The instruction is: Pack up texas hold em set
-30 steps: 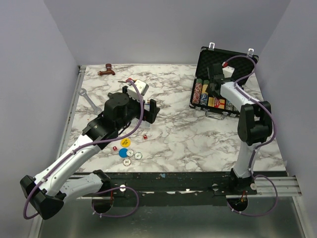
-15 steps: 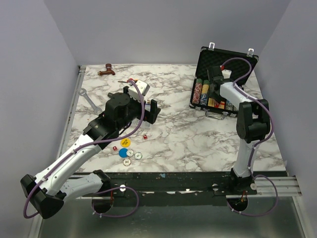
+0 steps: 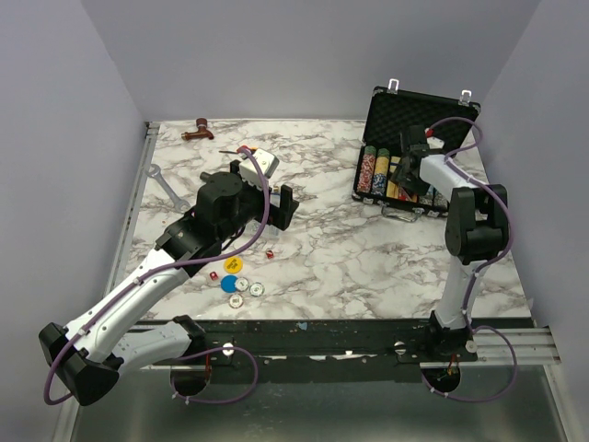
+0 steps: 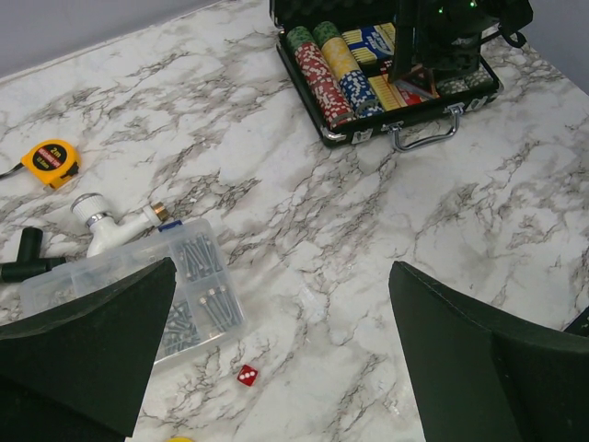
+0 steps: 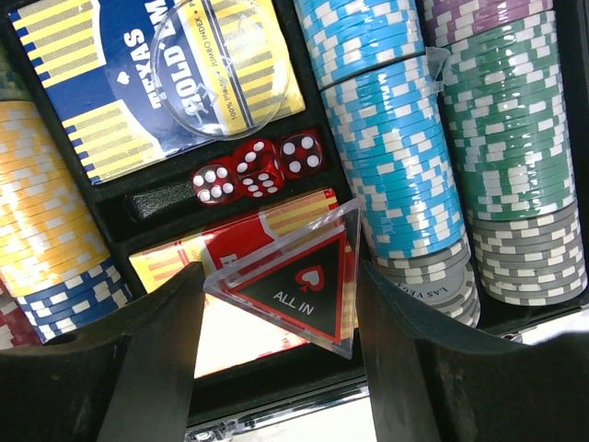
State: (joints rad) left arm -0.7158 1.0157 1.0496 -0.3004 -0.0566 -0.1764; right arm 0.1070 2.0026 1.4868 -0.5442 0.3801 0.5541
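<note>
The black case [image 3: 419, 118] of the texas hold em set stands open at the back right, rows of chips [image 3: 370, 171] inside. My right gripper [image 3: 405, 175] hangs over its card slots, its fingers either side of a clear triangular "ALL IN" marker [image 5: 299, 290] above the orange card box [image 5: 230, 267]. Three red dice [image 5: 258, 168] and a blue card box [image 5: 120, 83] under a clear disc [image 5: 221, 64] lie in the case. My left gripper [image 4: 282, 276] is open above the table. A loose red die [image 4: 247, 375] lies below it. Yellow [image 3: 233, 264], blue [image 3: 227, 283] and white discs [image 3: 257, 289] sit at the front left.
A clear compartment box of screws [image 4: 175, 285], a white pipe fitting [image 4: 106, 221] and a yellow tape measure [image 4: 51, 163] lie left of my left gripper. A wrench [image 3: 166, 184] and a reddish-brown tool [image 3: 198, 129] lie near the table's left and back edges.
My right wrist has come down a little over the case, the marker still between its fingers. The left arm has not moved.
</note>
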